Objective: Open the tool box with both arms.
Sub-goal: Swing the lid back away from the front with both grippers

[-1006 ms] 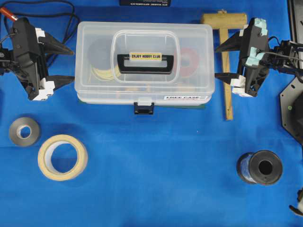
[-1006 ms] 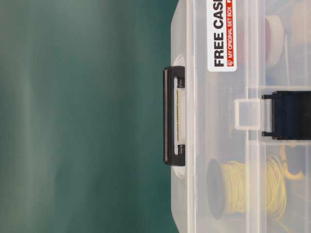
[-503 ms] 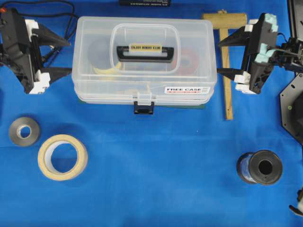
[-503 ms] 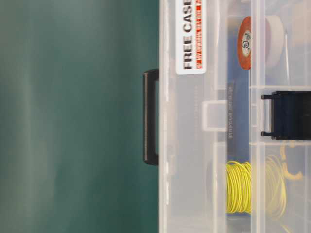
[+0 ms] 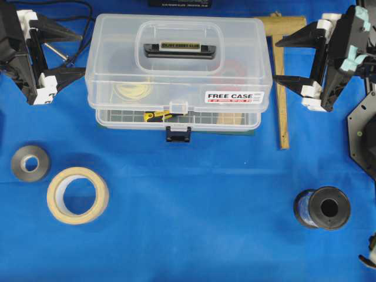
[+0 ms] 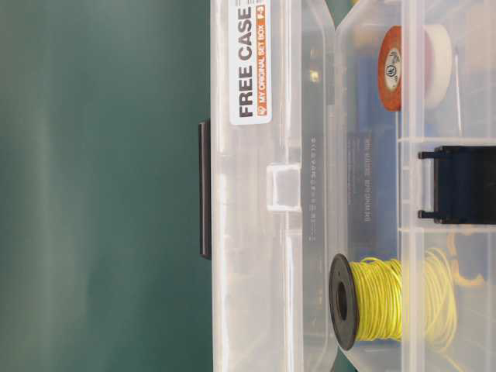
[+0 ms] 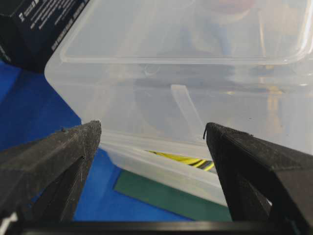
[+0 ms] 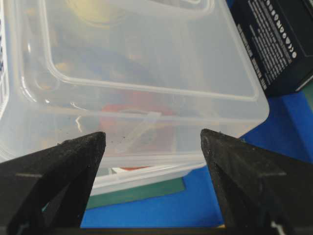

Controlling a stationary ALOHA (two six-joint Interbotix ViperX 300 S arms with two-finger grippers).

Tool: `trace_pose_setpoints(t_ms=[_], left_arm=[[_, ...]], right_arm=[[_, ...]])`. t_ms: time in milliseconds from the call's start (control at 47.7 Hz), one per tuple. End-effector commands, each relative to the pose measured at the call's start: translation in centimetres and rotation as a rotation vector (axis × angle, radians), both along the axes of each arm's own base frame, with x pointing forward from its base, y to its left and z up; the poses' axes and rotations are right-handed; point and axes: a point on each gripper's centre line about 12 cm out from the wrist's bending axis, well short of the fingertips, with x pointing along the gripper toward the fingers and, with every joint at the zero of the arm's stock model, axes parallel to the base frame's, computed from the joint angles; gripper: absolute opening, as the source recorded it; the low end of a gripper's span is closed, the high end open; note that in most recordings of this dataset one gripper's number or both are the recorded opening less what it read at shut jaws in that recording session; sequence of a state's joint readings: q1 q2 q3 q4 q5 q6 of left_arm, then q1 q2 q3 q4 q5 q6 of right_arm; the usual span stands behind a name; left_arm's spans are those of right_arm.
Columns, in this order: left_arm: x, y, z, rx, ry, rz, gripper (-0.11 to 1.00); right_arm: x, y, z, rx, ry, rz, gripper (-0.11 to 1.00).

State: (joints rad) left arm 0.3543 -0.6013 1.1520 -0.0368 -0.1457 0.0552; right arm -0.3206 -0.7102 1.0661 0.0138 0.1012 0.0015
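The clear tool box (image 5: 176,119) sits at the back centre with its lid (image 5: 176,70) lifted at the front, leaving a gap above the base. The black handle (image 5: 179,49) lies flat on the lid and the black latch (image 5: 178,134) hangs loose on the base front. My left gripper (image 5: 79,54) stands open at the lid's left end, its fingertips level with the lid (image 7: 186,73) and nothing gripped between them (image 7: 152,128). At the lid's right end my right gripper (image 5: 277,61) is likewise open (image 8: 151,134). In the table-level view the lid (image 6: 256,232) is swung away from the base.
A wooden mallet (image 5: 281,88) lies just right of the box, under the right gripper. A grey tape roll (image 5: 30,163) and a masking tape roll (image 5: 77,195) lie front left, a black spool (image 5: 323,207) front right. A black carton (image 5: 179,3) sits behind the box.
The lid has risen from shut to lifted at the front. Both grippers, still open at the lid's ends, have moved toward the back with it.
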Motion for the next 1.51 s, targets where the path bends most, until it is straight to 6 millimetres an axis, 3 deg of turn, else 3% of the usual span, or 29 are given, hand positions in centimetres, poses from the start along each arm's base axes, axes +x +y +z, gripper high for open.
trace_pose_setpoints(t_ms=[0, 419, 859, 1488], left_arm=[[1.0, 0.2, 2.5, 0.028, -0.088, -0.003, 0.88], [1.3, 1.1, 3.9, 0.05, -0.139, 0.027, 0.88], [1.1, 3.9, 5.4, 0.084, -0.198, 0.126, 0.88], [1.3, 8.5, 5.0, 0.085, -0.164, 0.261, 0.88]], right_arm=[[0.8, 0.0, 2.6, -0.018, -0.075, 0.007, 0.8], [0.7, -1.0, 3.2, -0.026, -0.097, -0.031, 0.8], [0.2, -4.4, 3.5, -0.051, -0.135, -0.164, 0.8], [1.4, -8.9, 2.6, -0.054, -0.104, -0.28, 0.8]])
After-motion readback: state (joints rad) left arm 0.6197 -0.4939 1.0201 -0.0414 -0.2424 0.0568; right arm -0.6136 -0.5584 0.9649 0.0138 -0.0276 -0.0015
